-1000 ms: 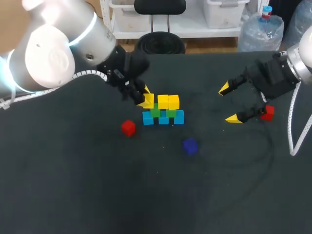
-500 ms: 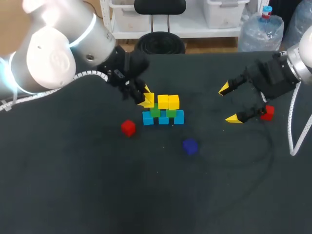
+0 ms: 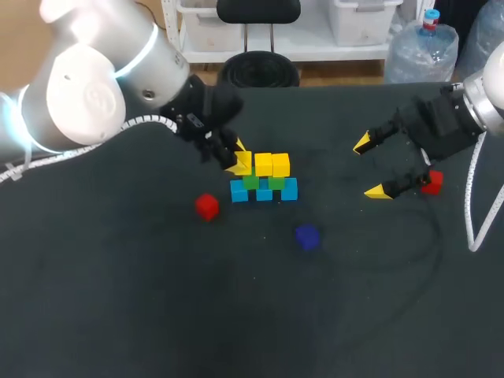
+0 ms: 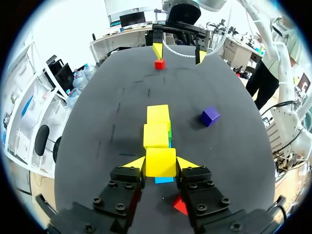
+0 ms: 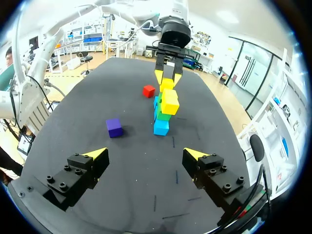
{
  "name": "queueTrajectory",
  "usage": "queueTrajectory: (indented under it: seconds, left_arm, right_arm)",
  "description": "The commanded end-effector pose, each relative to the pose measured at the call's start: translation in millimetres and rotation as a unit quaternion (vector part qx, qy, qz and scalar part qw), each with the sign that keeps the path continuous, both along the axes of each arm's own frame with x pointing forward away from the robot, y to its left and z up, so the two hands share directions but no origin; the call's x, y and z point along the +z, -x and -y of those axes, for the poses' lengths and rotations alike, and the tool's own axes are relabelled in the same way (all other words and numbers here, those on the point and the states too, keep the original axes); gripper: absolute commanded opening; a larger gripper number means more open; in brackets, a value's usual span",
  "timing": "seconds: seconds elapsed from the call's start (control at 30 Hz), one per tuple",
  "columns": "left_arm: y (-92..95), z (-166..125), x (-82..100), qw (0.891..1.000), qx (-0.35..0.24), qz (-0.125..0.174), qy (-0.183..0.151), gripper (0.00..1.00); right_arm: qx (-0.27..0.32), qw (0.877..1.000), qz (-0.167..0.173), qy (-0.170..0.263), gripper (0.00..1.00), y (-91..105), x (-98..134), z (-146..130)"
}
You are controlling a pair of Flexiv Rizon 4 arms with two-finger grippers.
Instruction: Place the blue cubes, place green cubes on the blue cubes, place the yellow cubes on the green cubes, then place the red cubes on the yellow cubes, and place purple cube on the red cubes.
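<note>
On the black table (image 3: 118,315), the left gripper (image 3: 234,160) is closed on a small yellow cube (image 4: 161,162), judged as being seated on the green-and-blue cube wall (image 3: 264,189) near the far edge's middle. Release is called for next. The right gripper (image 3: 370,167) is held wide open near the right edge. No writing is legible.
</note>
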State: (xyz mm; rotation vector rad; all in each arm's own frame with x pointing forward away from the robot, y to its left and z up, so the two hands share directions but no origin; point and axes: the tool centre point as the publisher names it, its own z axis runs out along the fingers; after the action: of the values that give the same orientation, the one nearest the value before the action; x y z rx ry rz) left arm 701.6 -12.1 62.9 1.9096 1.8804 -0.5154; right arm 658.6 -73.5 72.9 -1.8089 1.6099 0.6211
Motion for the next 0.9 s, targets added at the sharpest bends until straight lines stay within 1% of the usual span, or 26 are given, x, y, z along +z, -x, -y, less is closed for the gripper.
queueTrajectory:
  seconds: [0.03, 0.9]
  left_arm:
    - [-2.4, 1.9, -1.5, 1.000, 0.000, -0.002, -0.001, 0.00]
    - [-7.3, 2.7, -4.2, 1.000, 0.001, -0.004, -0.002, 0.00]
  right_arm:
    - [0.001, 1.000, 0.000, -0.001, 1.00, -0.6, -0.6, -0.1]
    - [0.001, 1.000, 0.000, -0.001, 1.00, -0.6, -0.6, -0.1]
